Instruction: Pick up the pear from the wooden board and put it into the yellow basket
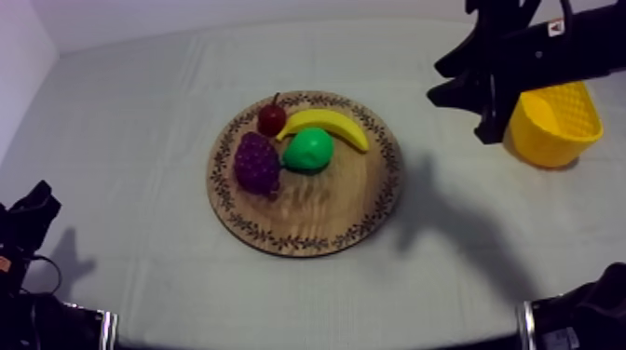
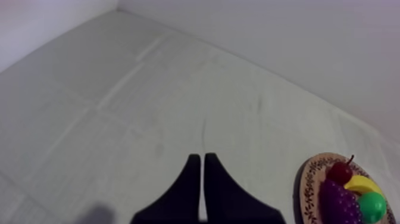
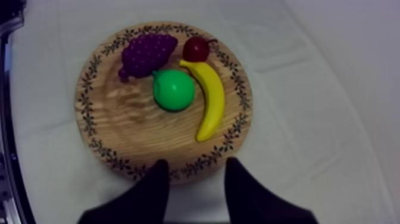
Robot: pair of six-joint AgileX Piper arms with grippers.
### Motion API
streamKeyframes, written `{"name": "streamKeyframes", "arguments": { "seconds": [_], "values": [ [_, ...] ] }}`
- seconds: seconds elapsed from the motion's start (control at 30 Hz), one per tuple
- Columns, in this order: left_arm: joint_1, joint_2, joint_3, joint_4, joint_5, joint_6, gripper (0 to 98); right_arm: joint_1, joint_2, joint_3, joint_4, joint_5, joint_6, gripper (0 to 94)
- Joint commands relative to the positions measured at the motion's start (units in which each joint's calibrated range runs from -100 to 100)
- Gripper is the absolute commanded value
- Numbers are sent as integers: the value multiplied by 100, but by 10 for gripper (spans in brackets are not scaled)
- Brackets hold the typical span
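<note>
Counted one round wooden board with a patterned rim point(image 1: 317, 209), one yellow basket point(image 1: 554, 126) and four toy fruits on the board: one green pear point(image 3: 173, 89), one yellow banana point(image 3: 209, 98), one purple bunch of grapes point(image 3: 146, 52), one small red fruit point(image 3: 196, 49). The pear sat mid-board between grapes and banana, just ahead of the robot's right gripper point(image 3: 193, 167), fingers partly open, holding nothing. Left gripper point(image 2: 199, 158) was pinched together, empty. Tiny label point(image 1: 556, 27) on the right arm, unreadable

soft even light, faint shadows point(image 1: 447, 223) on the cloth point(image 1: 140, 112).
</note>
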Motion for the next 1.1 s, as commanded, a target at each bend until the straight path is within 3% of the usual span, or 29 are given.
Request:
{"name": "streamKeyframes", "arguments": {
  "seconds": [0.0,0.2,0.43,1.07],
  "values": [
    [-2,2,2,0,1,0,1,-4,86,13,-40,139,156,418],
    [-2,2,2,0,1,-1,1,-154,542,-82,-53,332,426,509],
    [-2,2,2,0,1,-1,1,-370,1351,-610,4,276,566,535],
    [-2,2,2,0,1,0,1,-828,4140,-2579,380,-257,406,590]
  ]
}}
